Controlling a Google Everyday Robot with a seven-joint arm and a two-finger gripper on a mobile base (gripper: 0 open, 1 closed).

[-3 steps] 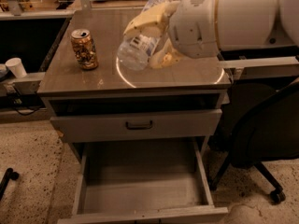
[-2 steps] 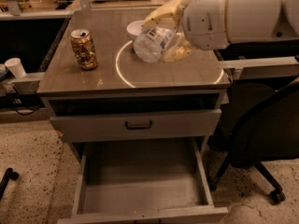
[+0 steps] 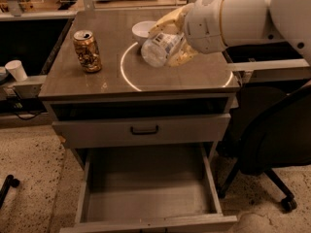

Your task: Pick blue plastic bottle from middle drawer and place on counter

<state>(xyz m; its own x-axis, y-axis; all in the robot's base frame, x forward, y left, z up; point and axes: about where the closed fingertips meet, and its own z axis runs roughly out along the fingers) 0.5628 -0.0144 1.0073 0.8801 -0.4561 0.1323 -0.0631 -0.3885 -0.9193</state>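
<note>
The blue plastic bottle (image 3: 158,47) was held over the counter (image 3: 92,84), lying tilted on its side above the far part of the thin white circle (image 3: 124,74) marked on the top. Its clear rounded end pointed left and toward the near side, and its pale label faced up. The other end was hidden inside the gripper (image 3: 172,40). Whether the bottle touched the surface could not be told.

The gripper was over the right centre of the counter. Its yellowish fingers (image 3: 169,22) were clamped on the bottle from the far and near sides. The white arm (image 3: 233,18) reached in from the right.

A white bowl (image 3: 143,30) stood just beyond the bottle on its far left side, at the circle's far edge. A gold-brown can (image 3: 87,51) stood upright well to the left on the counter, outside the circle.

Below the top, a shallow drawer front with a dark bar handle (image 3: 144,129) was shut. Under it the middle drawer (image 3: 146,193) was pulled out toward the near side, showing its flat grey floor and side walls.

A dark office chair (image 3: 277,144) stood on the floor to the right of the cabinet. A white cup (image 3: 17,70) sat on a ledge to the left.
</note>
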